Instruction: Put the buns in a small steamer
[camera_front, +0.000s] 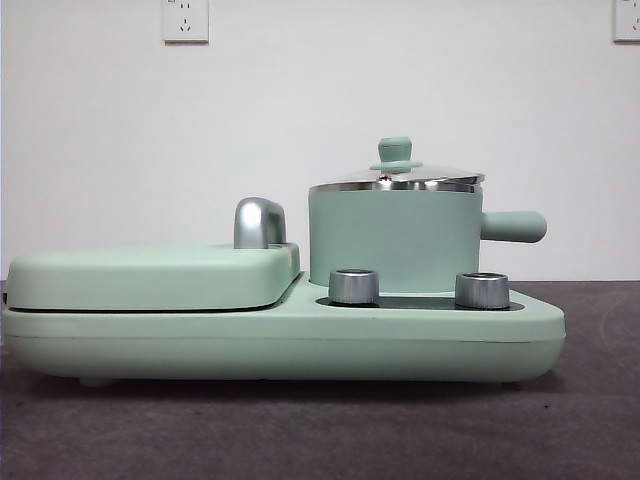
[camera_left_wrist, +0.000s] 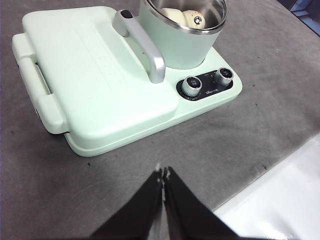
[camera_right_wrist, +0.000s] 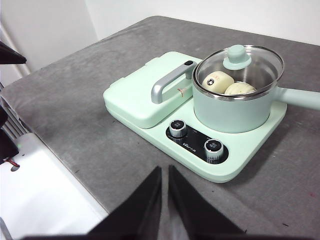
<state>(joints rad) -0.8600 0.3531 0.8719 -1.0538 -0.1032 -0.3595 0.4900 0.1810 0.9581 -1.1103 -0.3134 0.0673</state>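
The small steamer stands on the right half of a mint-green cooker, its lid with a green knob resting on the rim. Through the lid's glass the right wrist view shows both buns inside: a smooth one and another beside it. They also show in the steamer in the left wrist view, as cream buns. The pot wall hides them in the front view. My left gripper and right gripper are both shut, holding nothing, hanging back from the cooker over the grey table.
The flat griddle cover with its chrome handle fills the cooker's left half. Two steel knobs face the front. The steamer's side handle sticks out to the right. A white surface borders the table's edge.
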